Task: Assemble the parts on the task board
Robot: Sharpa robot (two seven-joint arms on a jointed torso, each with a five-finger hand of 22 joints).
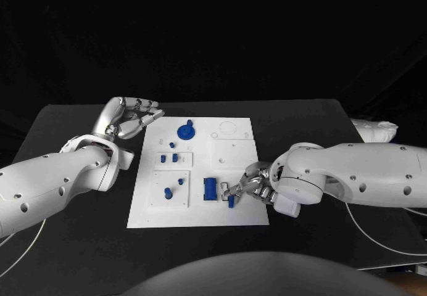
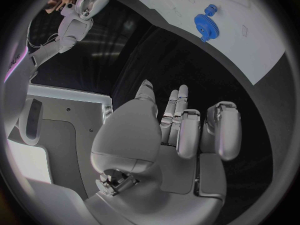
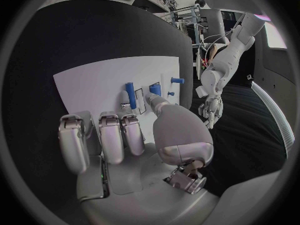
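My right hand is near a small blue peg, over the task board. Prob light, stiff, slick plastic; not gripped. Left hand curled, empty.

A robotics lab: a black table against black backdrop, with equipment racks behind.

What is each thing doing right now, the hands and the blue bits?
Left hand: fingers curled, holding nothing, beside the task board.
Right hand: over the board, by the blue peg; not gripping it.
Blue gear: flat on the board.
Blue block: on the board.
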